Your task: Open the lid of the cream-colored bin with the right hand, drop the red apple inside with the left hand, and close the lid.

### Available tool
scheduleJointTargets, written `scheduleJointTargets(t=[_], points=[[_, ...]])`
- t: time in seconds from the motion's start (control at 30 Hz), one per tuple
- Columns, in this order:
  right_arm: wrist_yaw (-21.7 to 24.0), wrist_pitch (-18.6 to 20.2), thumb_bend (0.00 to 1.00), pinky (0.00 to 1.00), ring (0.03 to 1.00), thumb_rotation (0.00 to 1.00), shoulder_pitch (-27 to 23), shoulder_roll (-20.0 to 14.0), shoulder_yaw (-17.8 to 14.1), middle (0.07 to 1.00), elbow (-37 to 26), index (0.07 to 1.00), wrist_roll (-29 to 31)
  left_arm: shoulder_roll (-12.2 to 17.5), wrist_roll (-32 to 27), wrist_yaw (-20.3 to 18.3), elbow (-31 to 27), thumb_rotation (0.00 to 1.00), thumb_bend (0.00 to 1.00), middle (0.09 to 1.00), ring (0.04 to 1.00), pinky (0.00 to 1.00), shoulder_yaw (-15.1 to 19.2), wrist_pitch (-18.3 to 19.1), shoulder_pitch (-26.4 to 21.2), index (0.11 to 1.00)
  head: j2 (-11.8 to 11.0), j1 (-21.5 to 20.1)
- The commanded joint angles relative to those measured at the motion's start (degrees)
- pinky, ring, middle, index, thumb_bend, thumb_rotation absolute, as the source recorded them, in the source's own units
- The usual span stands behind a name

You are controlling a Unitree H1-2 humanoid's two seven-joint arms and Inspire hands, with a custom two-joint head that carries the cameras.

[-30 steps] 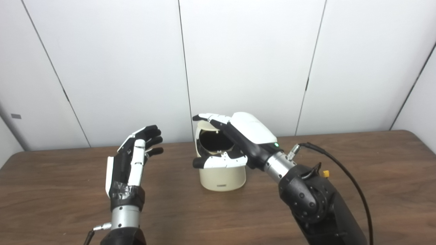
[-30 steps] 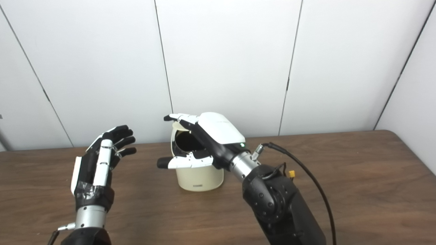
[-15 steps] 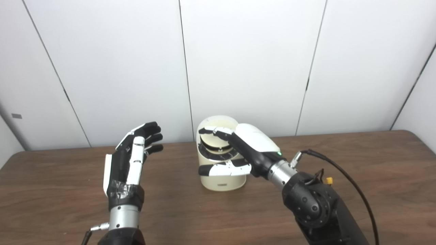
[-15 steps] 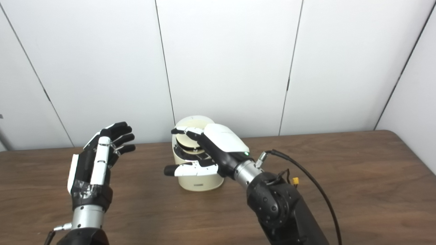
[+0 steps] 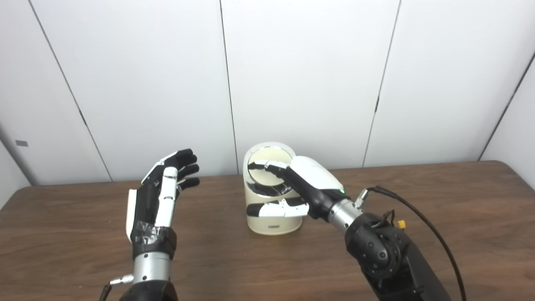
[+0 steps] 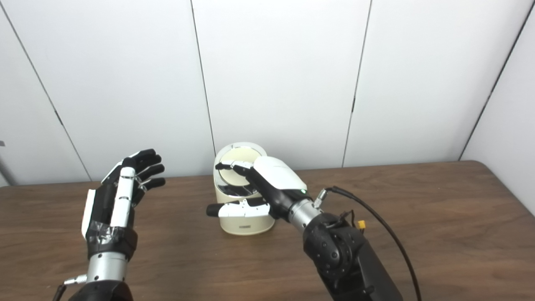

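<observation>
Plain test lab, white panelled wall (image 5: 305, 75), bare wooden table (image 5: 459, 200)

The white-and-black right hand (image 5: 299, 188) covers the right part of the round cream-coloured lid (image 5: 265, 171) and much of the cream-coloured plastic bin's (image 5: 273, 219) upper front — whether its fingertips press the lid cannot be told. The bin's inside is hidden. Both forearms are cut off by the bottom edge — the brown wooden table (image 6: 439, 217) by the side edges.

Right hand (image 6: 267, 184) fingers on bin (image 6: 246, 217) lid (image 6: 236, 171) — left hand (image 6: 121, 192) raised, empty.
</observation>
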Motion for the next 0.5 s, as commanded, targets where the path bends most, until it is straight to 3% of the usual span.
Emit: scheduleJointTargets(t=[0.0, 0.47], points=[[1.1, 1.9, 0.85, 0.79, 0.869, 0.9, -0.6, -0.9, 0.2, 0.876, 1.4, 0.841, -0.6, -0.5, 0.5, 0.0, -2.2, 0.74, 0.4, 0.728, 0.72, 0.66, -0.3, -0.3, -1.8, 0.704, 0.0, -0.1], [1.6, 2.1, 0.84, 0.78, 0.862, 0.88, 0.8, -1.0, 2.6, 0.862, 1.7, 0.835, -1.4, -0.3, 1.2, 0.0, -1.6, 0.74, 0.39, 0.73, 0.719, 0.65, -0.5, -0.7, -2.0, 0.709, -0.1, -0.3]])
